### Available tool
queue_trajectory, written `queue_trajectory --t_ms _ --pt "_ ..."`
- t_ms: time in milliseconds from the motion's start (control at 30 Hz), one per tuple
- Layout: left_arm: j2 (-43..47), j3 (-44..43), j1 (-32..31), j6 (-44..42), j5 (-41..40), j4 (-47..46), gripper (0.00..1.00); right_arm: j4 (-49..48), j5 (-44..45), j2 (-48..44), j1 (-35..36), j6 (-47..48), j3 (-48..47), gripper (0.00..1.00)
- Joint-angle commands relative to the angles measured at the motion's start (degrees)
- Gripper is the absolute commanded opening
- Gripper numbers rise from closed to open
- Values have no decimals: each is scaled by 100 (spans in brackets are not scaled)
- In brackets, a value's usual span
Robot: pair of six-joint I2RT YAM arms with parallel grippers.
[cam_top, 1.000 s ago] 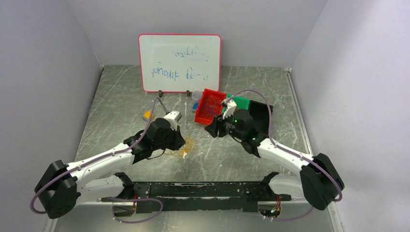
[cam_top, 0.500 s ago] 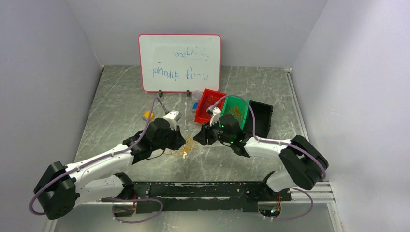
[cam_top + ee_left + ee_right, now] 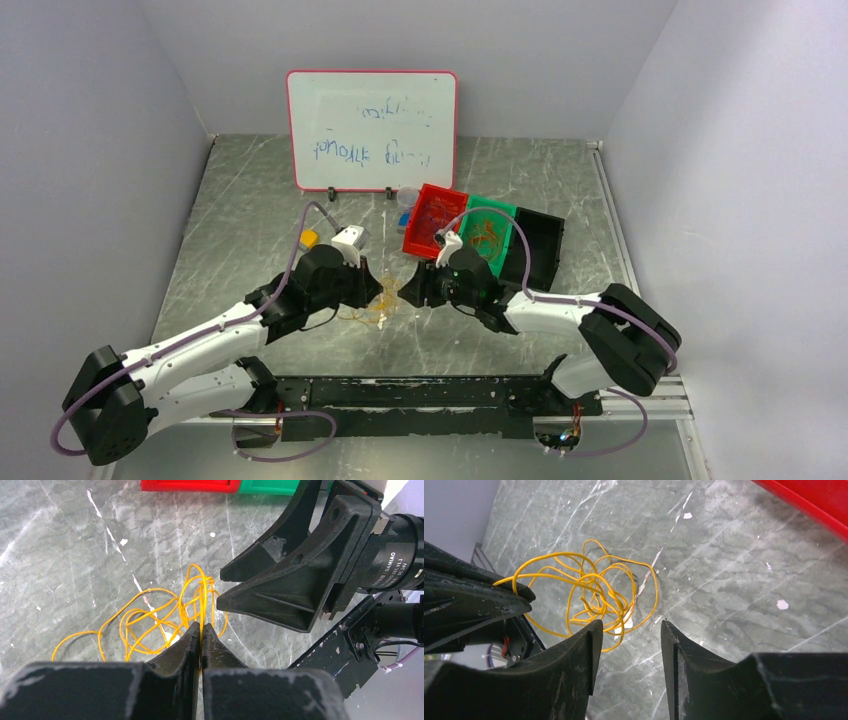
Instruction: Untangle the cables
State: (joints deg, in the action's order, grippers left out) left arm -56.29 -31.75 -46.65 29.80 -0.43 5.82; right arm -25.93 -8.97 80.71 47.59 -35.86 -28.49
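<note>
The cables (image 3: 378, 308) are a loose tangle of thin yellow-orange wire on the grey table, between the two grippers. The loops (image 3: 150, 590) spread left of and beyond my left gripper (image 3: 201, 625), which is shut on one strand that rises between its tips. In the top view this gripper (image 3: 378, 290) sits at the tangle's left edge. My right gripper (image 3: 630, 623) is open and holds nothing, with the tangle (image 3: 594, 596) just beyond its left finger. From above, the right gripper (image 3: 413, 292) faces the left one from the right, close to it.
A red bin (image 3: 420, 225), a green bin (image 3: 500, 215) with thin orange wire in it and a black bin (image 3: 545, 245) stand behind the right arm. A whiteboard (image 3: 372, 130) leans at the back. Small coloured blocks (image 3: 307, 239) lie behind the left arm.
The right arm has swung left and back from the bins, which brings its gripper up to the tangle. The left gripper keeps its hold and has shifted slightly.
</note>
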Motion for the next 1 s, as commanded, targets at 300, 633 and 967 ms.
queue_trajectory --t_ms 300,633,967 --pt "66 6 -22 29 -201 -61 7 -316 3 303 179 -935 -2 46" --pt "81 -7 -19 52 -235 -49 7 -406 125 478 206 -1036 14 18" --pt "361 -54 -19 119 -626 409 7 798 1224 270 205 -202 -341 0"
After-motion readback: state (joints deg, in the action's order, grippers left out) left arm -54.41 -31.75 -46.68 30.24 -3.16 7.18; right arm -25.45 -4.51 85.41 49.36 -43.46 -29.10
